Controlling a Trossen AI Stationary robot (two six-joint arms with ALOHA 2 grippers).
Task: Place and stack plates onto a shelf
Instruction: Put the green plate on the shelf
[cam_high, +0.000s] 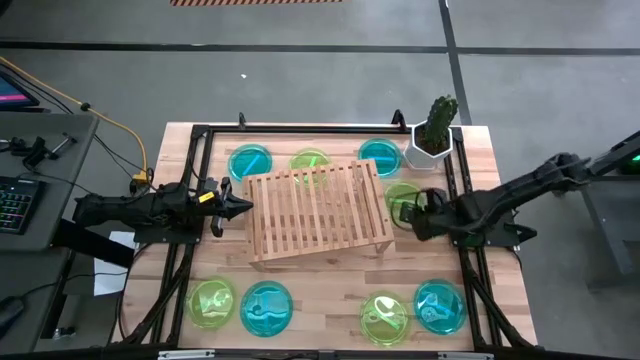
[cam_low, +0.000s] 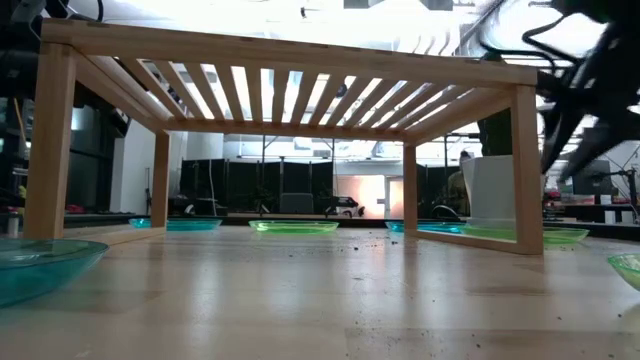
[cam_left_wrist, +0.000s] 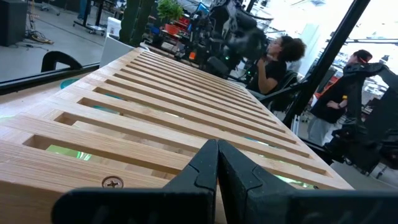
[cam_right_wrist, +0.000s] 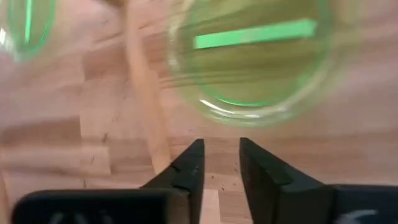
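Shelf (cam_high: 318, 212) mid-bench, bare; plates all on bench around it; right end effector (cam_right_wrist: 219, 163) slightly open, empty, above green plate (cam_right_wrist: 249, 62) by shelf's right end; left end effector (cam_left_wrist: 217, 163) closed, empty, at shelf's left edge; I judge risk: fingers nudging shelf leg, skidding plate.

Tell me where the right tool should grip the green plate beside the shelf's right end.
Grip the green plate by its raised rim, coming down from above on the edge facing the right tool. It lies flat on the table, so only the thin rim offers a pinch.
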